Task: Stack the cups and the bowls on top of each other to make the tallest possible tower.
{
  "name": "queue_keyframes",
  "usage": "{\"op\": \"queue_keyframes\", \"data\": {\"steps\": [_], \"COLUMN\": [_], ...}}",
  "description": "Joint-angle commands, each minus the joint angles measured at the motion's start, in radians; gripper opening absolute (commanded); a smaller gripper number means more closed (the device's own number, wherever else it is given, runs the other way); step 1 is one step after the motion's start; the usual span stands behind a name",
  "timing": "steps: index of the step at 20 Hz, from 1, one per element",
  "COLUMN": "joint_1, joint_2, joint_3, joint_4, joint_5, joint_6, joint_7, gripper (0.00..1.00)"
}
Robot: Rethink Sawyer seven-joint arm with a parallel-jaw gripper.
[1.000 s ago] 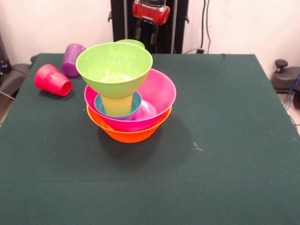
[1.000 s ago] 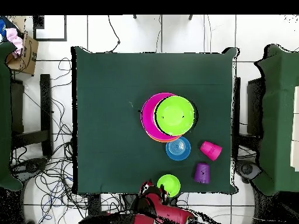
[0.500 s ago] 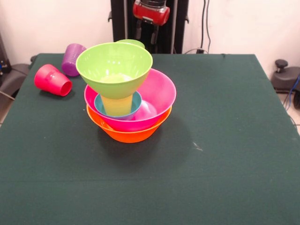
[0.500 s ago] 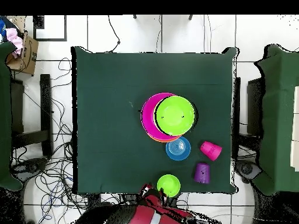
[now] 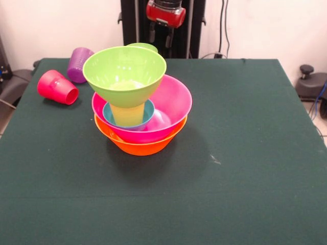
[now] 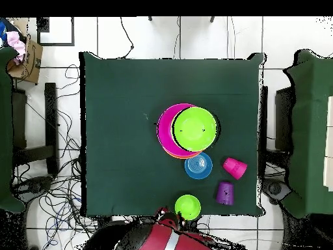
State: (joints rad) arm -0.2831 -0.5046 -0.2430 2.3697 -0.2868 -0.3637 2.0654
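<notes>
The front view shows the inside of the tower (image 5: 140, 109): an orange bowl (image 5: 140, 145) at the bottom, a pink bowl (image 5: 171, 104) nested in it, then a small blue bowl (image 5: 145, 115) holding a yellow cup (image 5: 126, 113), and a wide green bowl (image 5: 124, 71) on top. From the overhead view only the green bowl (image 6: 195, 129) and a pink rim (image 6: 164, 127) are visible, but this view shows a separate blue bowl (image 6: 198, 165) on the dark green table (image 6: 117, 130), near the tower, and a small green bowl (image 6: 187, 207) near the table edge. The red cup (image 5: 57, 87) lies on its side; the purple cup (image 5: 79, 64) is just beside it. All pieces are plastic. The gripper (image 5: 159, 37) hangs behind the table with its two fingers apart, holding nothing.
</notes>
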Motion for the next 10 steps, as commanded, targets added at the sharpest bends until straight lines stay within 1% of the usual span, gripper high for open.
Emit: {"op": "queue_keyframes", "data": {"steps": [1,4,8,10], "joint_1": [-0.011,-0.020,-0.034,-0.037], "joint_2": [0.005,-0.029,-0.097,-0.115], "joint_3": [0.071,0.080,0.089,0.091], "joint_4": [-0.074,-0.063,-0.041,-0.035], "joint_5": [-0.037,-0.039,-0.041,-0.043], "joint_6": [0.091,0.122,0.178,0.194], "joint_7": [0.069,0.063,0.050,0.048], "gripper": [1.00,1.00,1.00,1.00]}}
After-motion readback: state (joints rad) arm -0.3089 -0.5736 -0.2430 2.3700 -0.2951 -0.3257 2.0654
